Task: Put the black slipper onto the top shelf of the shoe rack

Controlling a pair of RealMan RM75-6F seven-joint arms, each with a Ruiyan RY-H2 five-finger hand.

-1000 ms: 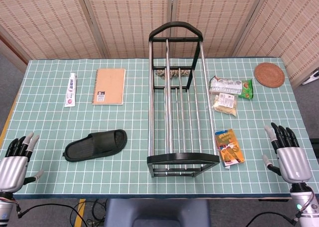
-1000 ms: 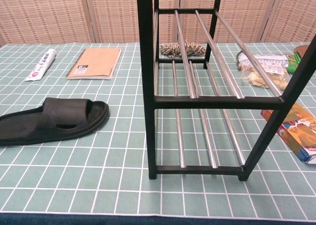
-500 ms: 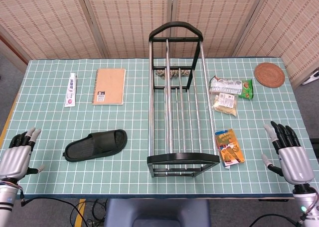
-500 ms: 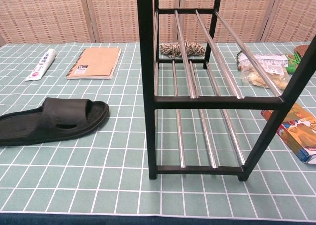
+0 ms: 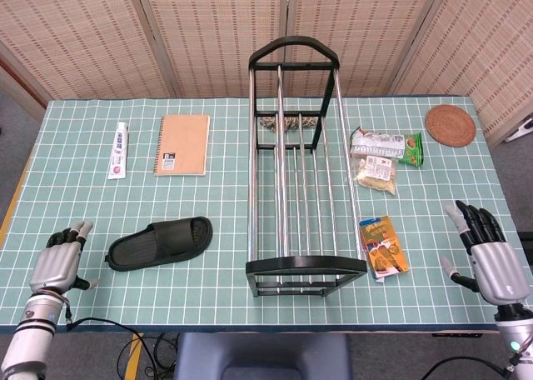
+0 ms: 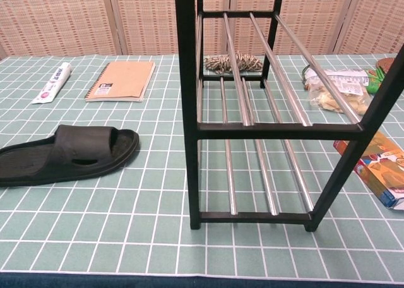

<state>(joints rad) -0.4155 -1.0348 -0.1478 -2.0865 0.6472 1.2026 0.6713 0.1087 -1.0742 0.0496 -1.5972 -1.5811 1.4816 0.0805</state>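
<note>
Since the earlier frames the left hand (image 5: pixel 60 262) has come inward over the near left part of the table, closer to the slipper, and the right hand (image 5: pixel 487 255) has shifted a little toward the right edge. Nothing else on the table has changed place.

Near the front edge, the left hand holds nothing; its fingers are loosely curved but apart, pointing toward the far side. It is near the heel end of the black slipper (image 5: pixel 160 242) and does not touch it. The right hand, at the near right corner, also holds nothing, with its fingers spread and pointing away.

The black slipper lies flat on the green checked tablecloth (image 5: pixel 208 197), sole down, to the left of the shoe rack (image 5: pixel 301 172) and apart from it. In the chest view the slipper (image 6: pixel 66 154) shows its strap toward the rack. Both shelves of the rack (image 6: pixel 252 111), made of metal bars, carry nothing.

Just to the right of the rack's near end lies an orange snack packet (image 5: pixel 383 247). Further away on that side are a clear bag of snacks (image 5: pixel 375 159) and a small green packet (image 5: pixel 413 149), and beyond them a round woven coaster (image 5: pixel 450 125). A coil of rope (image 6: pixel 232 63) lies behind the rack. At the far left are a brown spiral notebook (image 5: pixel 182 144) and a toothpaste tube (image 5: pixel 119 150).
</note>
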